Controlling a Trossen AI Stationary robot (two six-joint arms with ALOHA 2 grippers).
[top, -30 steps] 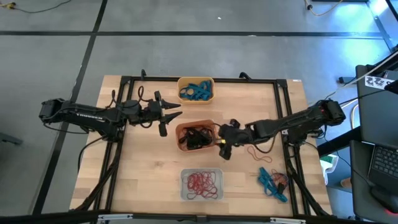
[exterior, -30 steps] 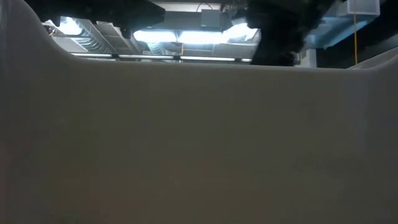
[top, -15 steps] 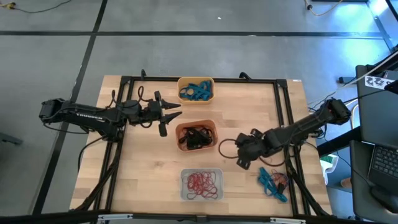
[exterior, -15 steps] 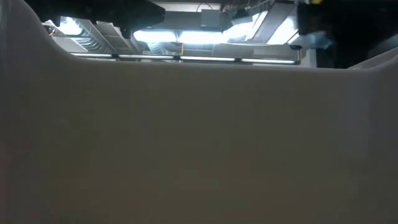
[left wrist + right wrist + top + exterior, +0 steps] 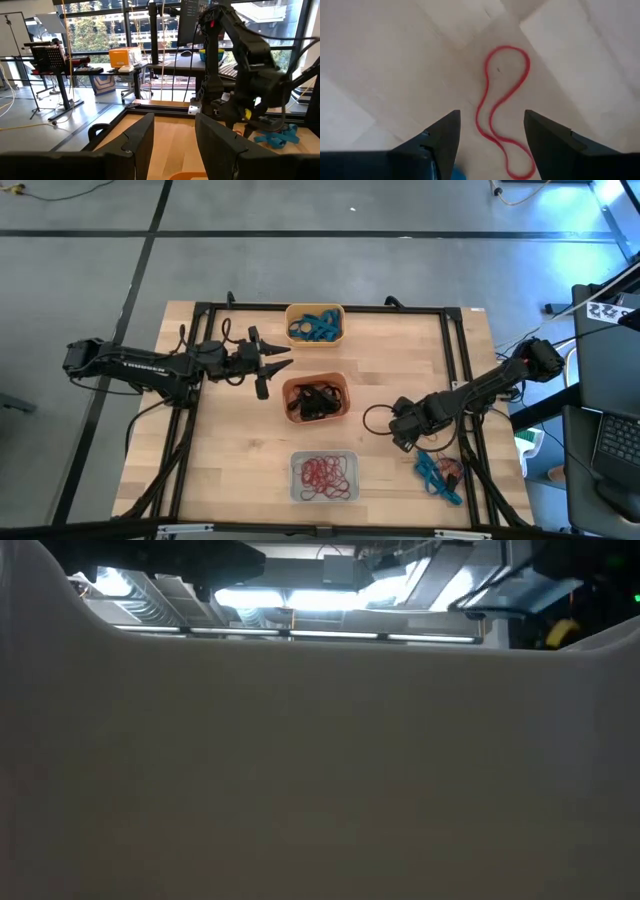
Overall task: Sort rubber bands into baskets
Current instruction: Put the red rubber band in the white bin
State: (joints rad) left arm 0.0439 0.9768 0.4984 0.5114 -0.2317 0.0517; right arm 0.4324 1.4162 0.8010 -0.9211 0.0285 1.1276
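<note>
The right hand (image 5: 402, 430) hung open, fingers spread, just above a thin red rubber band (image 5: 502, 107) lying loose on the pale wooden worktop (image 5: 230, 450), near a small heap of teal bands (image 5: 437, 473). The left hand (image 5: 266, 366) waited open beside the red-orange plastic basket (image 5: 316, 399) of black bands. The yellow-orange basket (image 5: 315, 324) held blue bands, the whitish basket (image 5: 324, 476) red ones.

pale basket wall (image 5: 320, 770) blocking low view

Pale matt wooden table (image 5: 240, 450), thin smooth red rubber band (image 5: 500, 107)
</note>
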